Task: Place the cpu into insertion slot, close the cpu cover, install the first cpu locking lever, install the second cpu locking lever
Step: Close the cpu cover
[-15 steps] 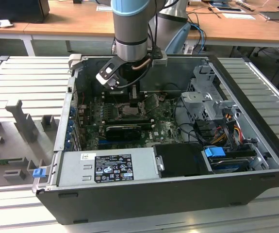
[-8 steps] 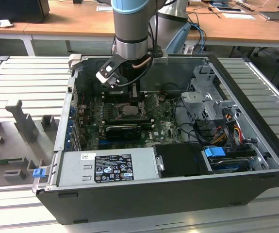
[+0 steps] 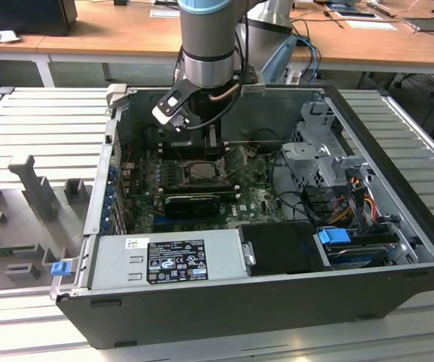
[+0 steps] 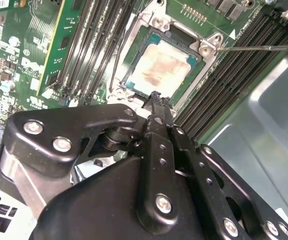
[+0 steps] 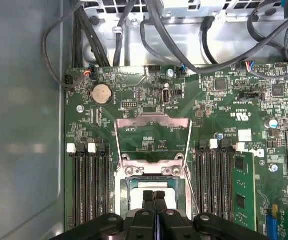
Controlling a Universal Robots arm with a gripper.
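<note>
The cpu, a pale square chip, lies flat in the black-framed insertion slot on the green board. My gripper is shut with nothing between its fingers, its tips just above the chip's near edge. In the first wrist view the same tips hang over the cpu in the insertion slot. The cpu cover, a silvery frame with a window, stands flipped open behind the slot. A thin wire locking lever sticks out, unlatched, beside the slot. In the exterior view the gripper is low inside the case.
Black memory slots flank the socket on both sides. A long green memory card lies near the socket. The power supply, a drive cage and loose cables ring the board within the case walls.
</note>
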